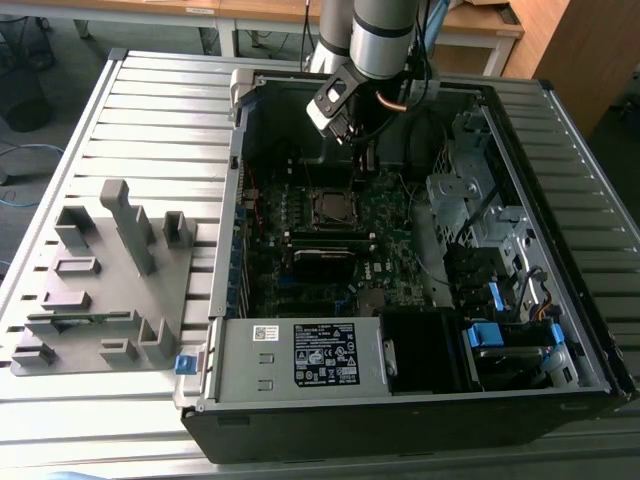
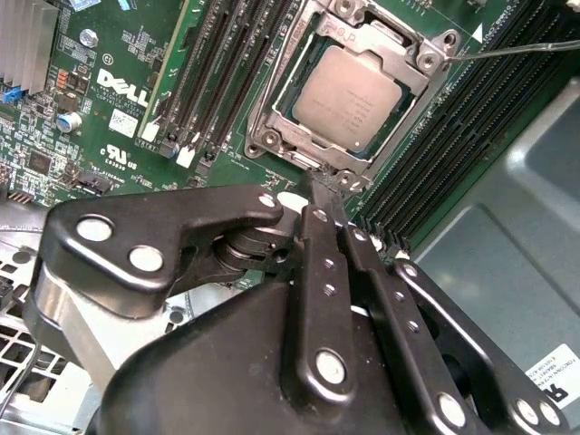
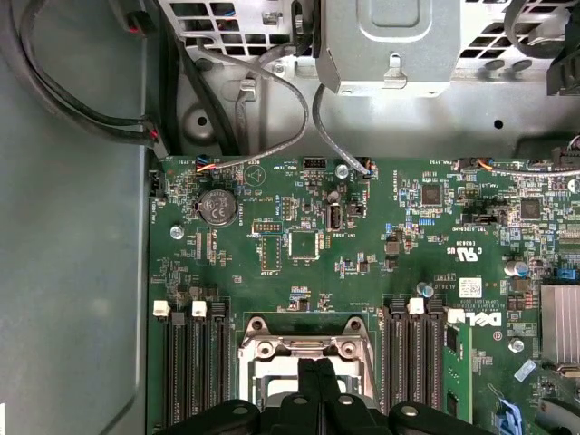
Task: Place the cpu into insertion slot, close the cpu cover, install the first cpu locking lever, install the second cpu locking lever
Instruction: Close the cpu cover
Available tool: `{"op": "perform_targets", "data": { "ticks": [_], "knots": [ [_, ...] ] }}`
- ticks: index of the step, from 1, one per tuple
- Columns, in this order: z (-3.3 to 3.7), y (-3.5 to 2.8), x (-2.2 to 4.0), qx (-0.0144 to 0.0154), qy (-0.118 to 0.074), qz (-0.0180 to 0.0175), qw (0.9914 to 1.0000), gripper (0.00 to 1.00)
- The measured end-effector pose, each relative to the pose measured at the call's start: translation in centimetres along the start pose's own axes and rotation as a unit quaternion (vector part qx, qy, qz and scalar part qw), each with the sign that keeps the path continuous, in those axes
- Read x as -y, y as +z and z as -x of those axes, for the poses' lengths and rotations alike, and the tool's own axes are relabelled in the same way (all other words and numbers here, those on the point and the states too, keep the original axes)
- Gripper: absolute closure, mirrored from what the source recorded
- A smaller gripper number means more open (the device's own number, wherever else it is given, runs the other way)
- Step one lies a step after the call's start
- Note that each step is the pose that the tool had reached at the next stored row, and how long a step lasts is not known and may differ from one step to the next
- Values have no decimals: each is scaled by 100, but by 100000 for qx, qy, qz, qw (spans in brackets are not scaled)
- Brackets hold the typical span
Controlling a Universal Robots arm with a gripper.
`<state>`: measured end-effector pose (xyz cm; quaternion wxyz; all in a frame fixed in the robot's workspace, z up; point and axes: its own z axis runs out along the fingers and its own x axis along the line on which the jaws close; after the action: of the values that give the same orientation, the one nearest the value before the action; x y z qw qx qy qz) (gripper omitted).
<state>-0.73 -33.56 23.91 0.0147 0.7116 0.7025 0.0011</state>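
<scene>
The cpu [image 2: 349, 98] lies in the insertion slot [image 2: 265, 140] under the lowered cpu cover [image 2: 367, 34], flanked by memory slots [image 2: 213, 72] on the circuit board [image 2: 100, 54]. The gripper [image 2: 328, 207], fingers clenched on nothing, hangs at the slot's edge.

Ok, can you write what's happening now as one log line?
cpu: seated | cpu cover: down around it | gripper: shut, tips by cover's edge

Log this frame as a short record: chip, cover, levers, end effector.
cpu: lying flat in the insertion slot
cpu cover: down, framing the chip
lever: thin wire rod sticking out from the socket's corner over the long black slots
end effector: shut, tips at the socket's edge
setting: open computer case on a slatted table
</scene>
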Motion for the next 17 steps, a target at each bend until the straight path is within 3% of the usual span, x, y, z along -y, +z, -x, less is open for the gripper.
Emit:
{"op": "perform_targets", "data": {
  "ticks": [5, 12, 17],
  "knots": [
    [1, 2, 22, -3, 4, 0, 100000, 89],
    [2, 14, 185, -7, 4, 47, 100000, 89],
    [2, 13, 201, -1, 1, 42, 100000, 89]
  ]
}}
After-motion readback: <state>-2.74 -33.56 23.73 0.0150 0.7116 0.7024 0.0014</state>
